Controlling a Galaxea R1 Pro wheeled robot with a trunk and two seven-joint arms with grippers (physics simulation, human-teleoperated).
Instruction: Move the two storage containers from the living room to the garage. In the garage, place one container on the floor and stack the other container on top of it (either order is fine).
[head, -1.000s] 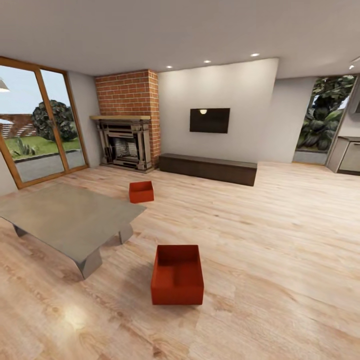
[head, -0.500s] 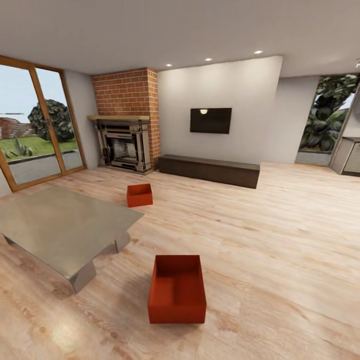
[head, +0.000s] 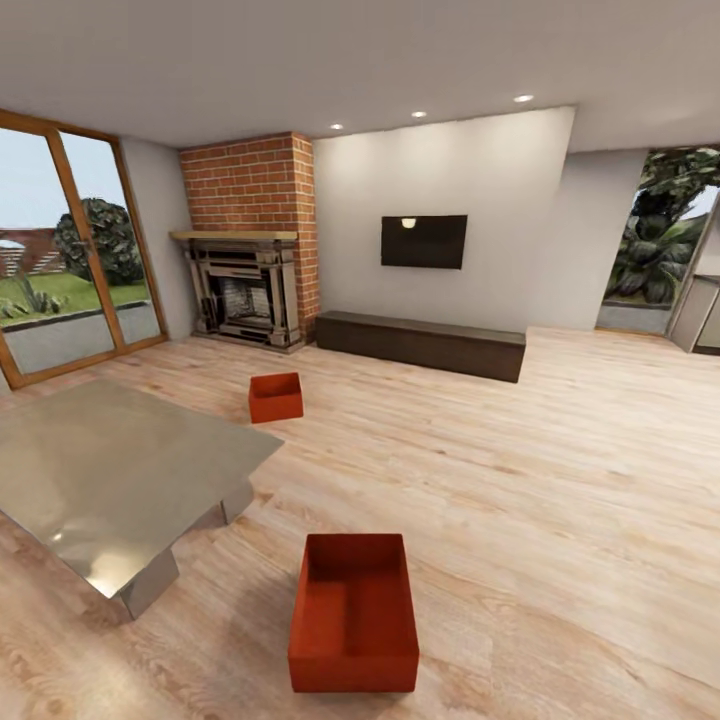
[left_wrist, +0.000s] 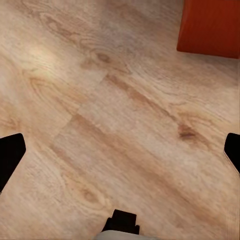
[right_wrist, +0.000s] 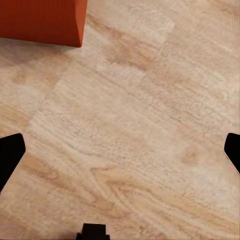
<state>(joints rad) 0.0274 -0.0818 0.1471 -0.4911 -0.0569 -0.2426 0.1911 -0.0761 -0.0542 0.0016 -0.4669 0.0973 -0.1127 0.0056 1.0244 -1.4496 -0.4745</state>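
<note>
so at the far left of the head view there's a big wood-framed glass door (head: 70, 255) looking out on grass and a bush. below it sits the grey low table (head: 110, 480), shiny top, taking up the left side of the light wood plank floor (head: 560, 480). next over is the brick fireplace (head: 248, 270) in the back corner.

the two storage containers are both on the planks in the living room, well apart from each other. the far container (head: 275, 397) sits just off the table's back right corner, between the table and the fireplace. the near container (head: 354, 610) is close to the robot, off the table's front right corner, open top up, looks empty inside, not touching the table.

further right: a dark low bench (head: 420, 343) along the pale back wall with a black tv (head: 423, 241) mounted above it, then a window with leafy plants (head: 655, 255) at the far right.

left wrist view: the left gripper (left_wrist: 120, 152) hangs over bare planks with its dark fingertips (left_wrist: 10, 155) right out at both side edges of the picture, so the jaws are spread wide with nothing in them. a corner of a red-orange container wall is in that picture too.

right wrist view: same deal, the right gripper (right_wrist: 120, 152) is spread wide over the planks, fingertips (right_wrist: 9, 152) at the picture's side edges, holding nothing, and a red-orange container wall sits just ahead.
</note>
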